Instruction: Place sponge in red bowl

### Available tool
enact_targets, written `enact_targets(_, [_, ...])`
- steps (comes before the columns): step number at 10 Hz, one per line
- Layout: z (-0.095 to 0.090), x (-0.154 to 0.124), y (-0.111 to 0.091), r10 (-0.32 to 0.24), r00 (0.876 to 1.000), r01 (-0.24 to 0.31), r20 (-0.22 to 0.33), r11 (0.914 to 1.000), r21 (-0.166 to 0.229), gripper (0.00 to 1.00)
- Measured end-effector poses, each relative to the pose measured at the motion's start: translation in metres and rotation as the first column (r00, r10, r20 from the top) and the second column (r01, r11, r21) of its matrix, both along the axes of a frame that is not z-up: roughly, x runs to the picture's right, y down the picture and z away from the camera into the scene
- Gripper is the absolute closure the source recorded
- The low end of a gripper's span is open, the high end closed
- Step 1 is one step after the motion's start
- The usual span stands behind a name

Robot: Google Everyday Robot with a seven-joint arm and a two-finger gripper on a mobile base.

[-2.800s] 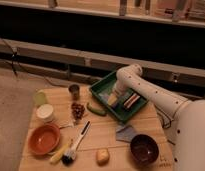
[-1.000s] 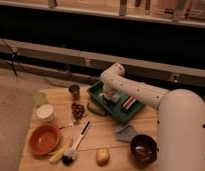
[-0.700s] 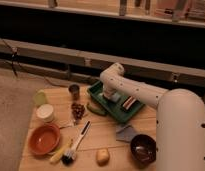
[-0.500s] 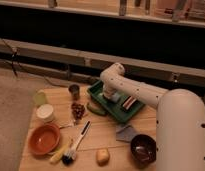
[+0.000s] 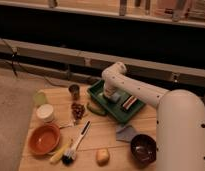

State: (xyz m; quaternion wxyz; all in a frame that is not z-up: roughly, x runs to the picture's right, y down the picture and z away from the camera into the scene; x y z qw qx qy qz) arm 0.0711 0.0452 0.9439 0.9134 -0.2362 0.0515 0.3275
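The red bowl (image 5: pixel 44 139) stands empty at the front left of the wooden table. My gripper (image 5: pixel 113 95) hangs from the white arm's elbow (image 5: pixel 114 73) and reaches down into the green tray (image 5: pixel 97 96) at the back middle. A small pale blue-grey patch right at the gripper looks like the sponge (image 5: pixel 117 97), lying in the tray and partly hidden by the gripper. I cannot tell whether the gripper touches it. A red-and-white striped block (image 5: pixel 129 102) lies in the tray to its right.
A grey-blue cloth (image 5: pixel 126 133) and a dark maroon bowl (image 5: pixel 143 149) sit front right beside my white body (image 5: pixel 183 130). A metal cup (image 5: pixel 74 91), pale green cup (image 5: pixel 40 97), white container (image 5: pixel 45 113), brush (image 5: pixel 75 146), banana (image 5: pixel 58 155) and yellowish fruit (image 5: pixel 102 156) stand elsewhere on the table.
Since the earliest frame the arm has swung left and the gripper has shifted within the green tray. Over the last second it has hardly moved.
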Motion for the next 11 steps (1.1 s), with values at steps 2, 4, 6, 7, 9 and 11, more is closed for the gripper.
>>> enact_targets(2, [0.003, 0.000, 0.000, 0.011, 1.000, -0.011, 0.005, 0.9999, -0.007, 0.20])
enact_targets(4, [0.006, 0.000, 0.000, 0.015, 1.000, -0.015, 0.005, 0.9998, -0.013, 0.20])
enact_targets(6, [0.010, 0.004, 0.002, 0.024, 1.000, -0.024, -0.001, 0.9993, -0.027, 0.20])
enact_targets(7, [0.011, 0.005, 0.003, 0.029, 1.000, -0.029, -0.002, 0.9991, -0.032, 0.20])
enact_targets(9, [0.012, 0.007, 0.002, 0.033, 0.999, -0.033, -0.004, 0.9989, -0.033, 0.20])
enact_targets(11, [0.010, 0.006, -0.002, 0.030, 1.000, -0.030, -0.002, 0.9992, -0.024, 0.20])
